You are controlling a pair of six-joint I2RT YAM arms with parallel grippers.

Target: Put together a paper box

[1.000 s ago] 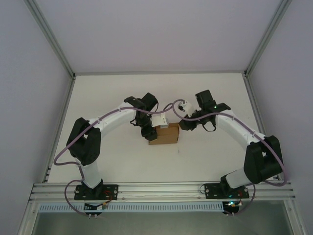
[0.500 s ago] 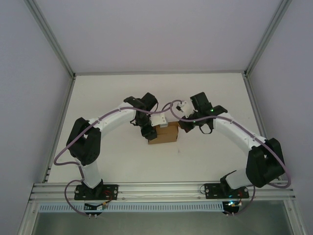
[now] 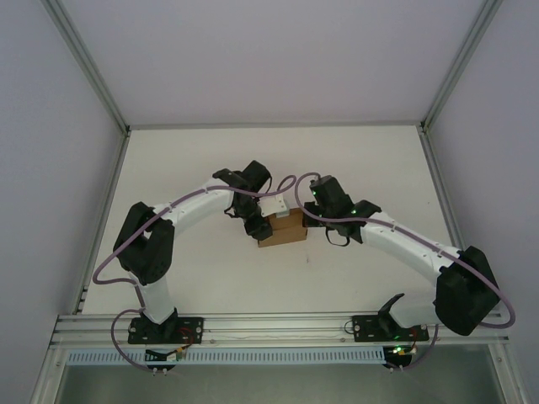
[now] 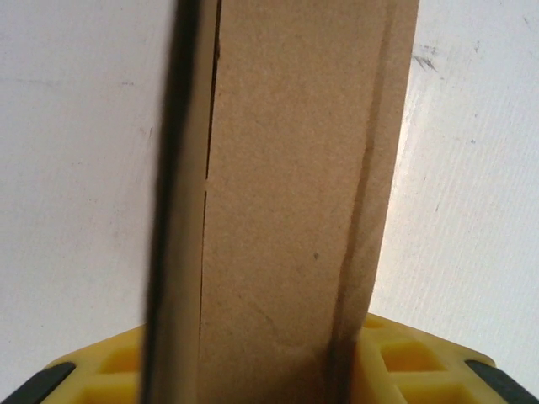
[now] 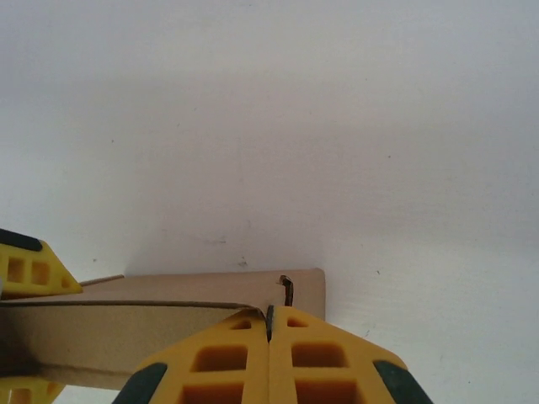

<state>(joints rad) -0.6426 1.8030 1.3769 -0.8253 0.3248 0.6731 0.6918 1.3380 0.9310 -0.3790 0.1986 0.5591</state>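
Tucking the box [image 4: 295,168] end, probably: left gripper [image 3: 258,227] clamps box between its jaws, right gripper [image 5: 269,332] closed on nothing, tips at box edge; next likely needs a forward push.

A white desk [image 3: 210,278] spreads between pale walls [image 3: 269,59], with silver aluminium posts [image 3: 84,63] at the corners and a slotted rail [image 3: 278,324] along its near edge. A tiny dark speck [image 3: 306,258], perhaps a scuff, marks the desk.
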